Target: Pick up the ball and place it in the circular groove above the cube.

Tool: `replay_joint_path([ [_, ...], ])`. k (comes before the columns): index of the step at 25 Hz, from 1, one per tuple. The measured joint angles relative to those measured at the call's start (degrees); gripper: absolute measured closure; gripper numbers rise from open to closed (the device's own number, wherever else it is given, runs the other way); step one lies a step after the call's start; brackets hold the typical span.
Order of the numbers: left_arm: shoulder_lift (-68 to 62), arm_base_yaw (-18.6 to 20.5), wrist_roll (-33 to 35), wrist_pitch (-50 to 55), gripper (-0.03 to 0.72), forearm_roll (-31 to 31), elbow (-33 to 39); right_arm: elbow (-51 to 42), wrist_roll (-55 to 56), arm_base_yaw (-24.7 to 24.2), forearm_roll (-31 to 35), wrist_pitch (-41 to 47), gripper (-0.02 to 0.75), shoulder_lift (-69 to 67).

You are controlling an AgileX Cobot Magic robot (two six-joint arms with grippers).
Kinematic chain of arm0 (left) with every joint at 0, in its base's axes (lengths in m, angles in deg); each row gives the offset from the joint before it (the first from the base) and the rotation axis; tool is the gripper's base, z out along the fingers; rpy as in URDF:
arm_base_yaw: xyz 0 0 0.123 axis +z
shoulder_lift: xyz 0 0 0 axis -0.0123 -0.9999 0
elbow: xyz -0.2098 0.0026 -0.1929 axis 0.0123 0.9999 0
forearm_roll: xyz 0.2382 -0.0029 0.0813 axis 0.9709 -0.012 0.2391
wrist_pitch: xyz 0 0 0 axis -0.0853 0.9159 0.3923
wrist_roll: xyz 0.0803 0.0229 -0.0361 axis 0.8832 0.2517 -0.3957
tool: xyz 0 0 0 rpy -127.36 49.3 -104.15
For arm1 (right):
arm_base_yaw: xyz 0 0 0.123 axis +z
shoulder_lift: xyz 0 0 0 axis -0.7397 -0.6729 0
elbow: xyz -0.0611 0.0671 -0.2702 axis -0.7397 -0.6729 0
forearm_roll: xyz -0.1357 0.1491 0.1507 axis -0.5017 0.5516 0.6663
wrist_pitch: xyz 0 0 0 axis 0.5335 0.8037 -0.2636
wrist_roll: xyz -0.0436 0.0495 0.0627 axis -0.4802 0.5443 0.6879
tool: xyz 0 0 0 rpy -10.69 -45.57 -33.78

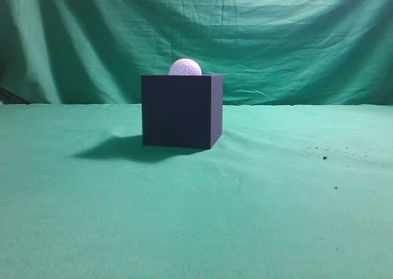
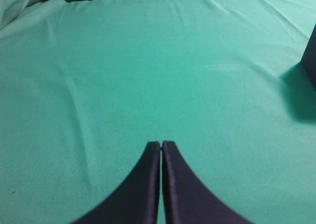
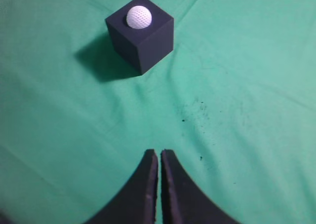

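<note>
Both claws (image 2: 161,144) (image 3: 159,152) pinched together, empty; ball (image 3: 138,17) tops cube (image 3: 140,36).

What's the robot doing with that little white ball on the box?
Right now nothing is being held. The white ball already sits on top of the dark cube, nestled into its top face, on the green cloth. The left gripper and the right gripper are both closed and empty, away from the cube above bare cloth. So the ball looks placed, and the arms are pulled back.
</note>
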Motion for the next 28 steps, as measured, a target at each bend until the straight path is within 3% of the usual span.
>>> replay_joint_path([
  [8, 0.0, 0.0, 0.0, 0.0, 0.688, 0.0, 0.0, -3.1, -0.2, -1.0, -4.9, -6.2, 0.738, 5.4],
  [18, 0.0, 0.0, 0.0, 0.0, 0.688, 0.0, 0.0, -24.8, -0.5, -17.9, -4.6, -25.4, 0.738, 27.3],
  [24, 0.0, 0.0, 0.0, 0.0, 0.688, 0.0, 0.0, -37.9, -0.5, -27.5, -1.2, -31.8, 0.738, 36.2],
  [25, 0.0, 0.0, 0.0, 0.0, 0.688, 0.0, 0.0, -39.5, -0.5, -28.6, -0.9, -32.3, 0.692, 37.1],
  [28, 0.0, 0.0, 0.0, 0.0, 0.688, 0.0, 0.0, -44.4, -0.5, -31.8, 1.1, -33.5, 0.692, 38.4],
])
